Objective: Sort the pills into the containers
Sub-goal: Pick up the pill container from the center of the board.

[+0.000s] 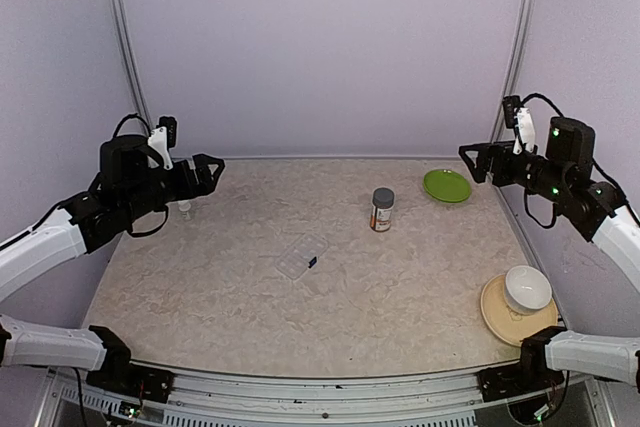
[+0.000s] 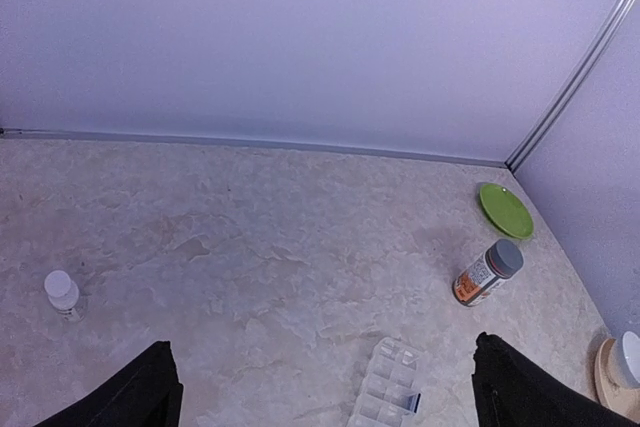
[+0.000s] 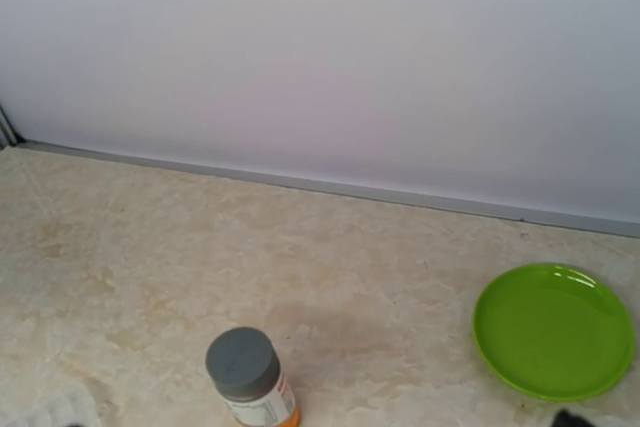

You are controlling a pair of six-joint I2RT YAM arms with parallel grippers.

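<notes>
Pill (image 1: 313,262): tiny dark blue piece at edge of clear pill box (image 1: 301,255), inside or beside unclear. On bench (image 1: 200,287), below and ahead-right of left end effector (image 1: 212,171), well left of right end effector (image 1: 472,162). Both spread, empty. Likely light, hard, slippery; pinch across middle.

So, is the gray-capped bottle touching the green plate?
Apart. The top external view shows a strip of bare table between the gray-capped bottle and the green plate.
</notes>
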